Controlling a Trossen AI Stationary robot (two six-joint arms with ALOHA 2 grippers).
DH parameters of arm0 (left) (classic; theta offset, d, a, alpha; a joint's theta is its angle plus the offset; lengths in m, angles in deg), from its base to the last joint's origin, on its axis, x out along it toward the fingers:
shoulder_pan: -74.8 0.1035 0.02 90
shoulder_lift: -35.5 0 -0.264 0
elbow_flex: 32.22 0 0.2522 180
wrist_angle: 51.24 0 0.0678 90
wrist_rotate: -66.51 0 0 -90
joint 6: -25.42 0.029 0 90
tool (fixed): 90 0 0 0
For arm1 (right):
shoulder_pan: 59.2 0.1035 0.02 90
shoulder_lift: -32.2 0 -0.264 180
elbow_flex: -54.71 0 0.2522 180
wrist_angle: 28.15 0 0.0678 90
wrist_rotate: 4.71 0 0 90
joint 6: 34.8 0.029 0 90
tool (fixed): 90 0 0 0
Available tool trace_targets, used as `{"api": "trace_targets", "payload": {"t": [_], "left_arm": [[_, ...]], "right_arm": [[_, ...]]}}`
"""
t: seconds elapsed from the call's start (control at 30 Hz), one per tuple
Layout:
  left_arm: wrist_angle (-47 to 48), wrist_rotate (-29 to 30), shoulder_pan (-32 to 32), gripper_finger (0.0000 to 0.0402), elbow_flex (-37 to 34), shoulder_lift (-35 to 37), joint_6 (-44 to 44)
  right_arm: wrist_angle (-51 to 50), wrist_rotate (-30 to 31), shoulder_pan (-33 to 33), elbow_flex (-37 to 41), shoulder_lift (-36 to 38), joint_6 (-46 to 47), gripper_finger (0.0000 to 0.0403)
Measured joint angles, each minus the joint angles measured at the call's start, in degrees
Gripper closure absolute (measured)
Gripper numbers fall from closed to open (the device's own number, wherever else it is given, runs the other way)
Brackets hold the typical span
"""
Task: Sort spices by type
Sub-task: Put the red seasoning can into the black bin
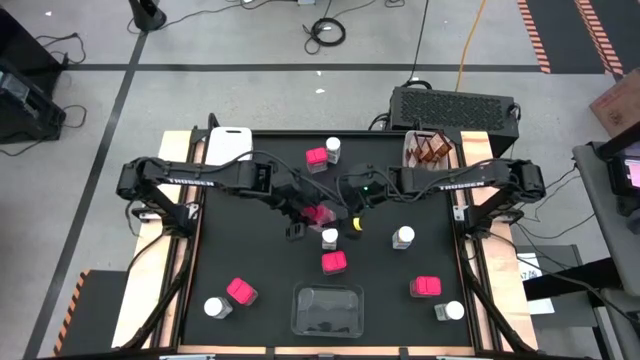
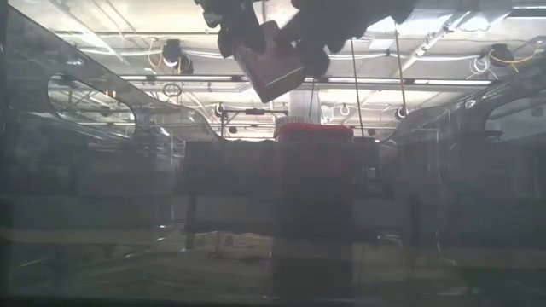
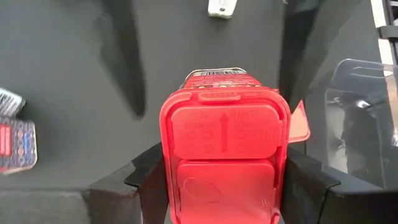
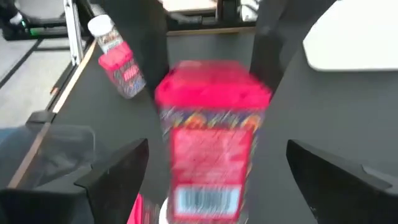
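A pink square-topped spice box hangs above the middle of the black table, with my left gripper shut on it. In the left wrist view the box's lid faces the camera. My right gripper stands open just to the box's right, its fingers wide on either side of the box without touching it. More pink boxes and white-lidded clear jars stand upright on the table. Brown jars sit in a tray at the far right. My left gripper pinches the pink box by two opposite side walls, near its lid end, between the two fingers. The fingers slant down from the table's left. The box is lifted clear of the table and tilted.
A clear tray stands at the near middle edge and a white tray at the far left. A pink box and a jar stand at the far middle. A jar is right below the grippers.
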Motion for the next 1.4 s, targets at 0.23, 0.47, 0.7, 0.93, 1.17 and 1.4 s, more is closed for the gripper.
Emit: {"api": "trace_targets", "payload": {"t": [0.23,0.47,0.7,0.93,1.17,1.4], "left_arm": [[0.06,0.04,-0.05,0.0172,0.0,0.02,0.87],[0.18,0.04,-0.05,0.0172,0.0,0.02,0.9],[0.28,0.03,-0.05,0.0171,0.0,0.02,0.56],[0.37,0.32,-0.01,0.0171,0.0,0.07,0.42],[0.4,2.12,-0.12,0.017,0.0,0.08,-3.07],[1.07,2.16,-0.03,0.0136,0.0,0.69,-2.04]], "right_arm": [[1.64,0.31,-0.15,-0.02,-0.43,2.47,0.0026],[1.77,0.36,-0.15,-0.02,-0.43,1.33,0.0053],[1.82,0.37,-0.13,-0.02,-0.43,0.61,0.0131],[2.1,0.02,-0.11,-0.02,-0.43,-0.07,0.0221],[2.32,0.0,-0.11,0.0,-0.41,-0.3,0.0246],[1.39,0.7,-0.13,0.0,-0.39,-0.15,0.0233]]}}
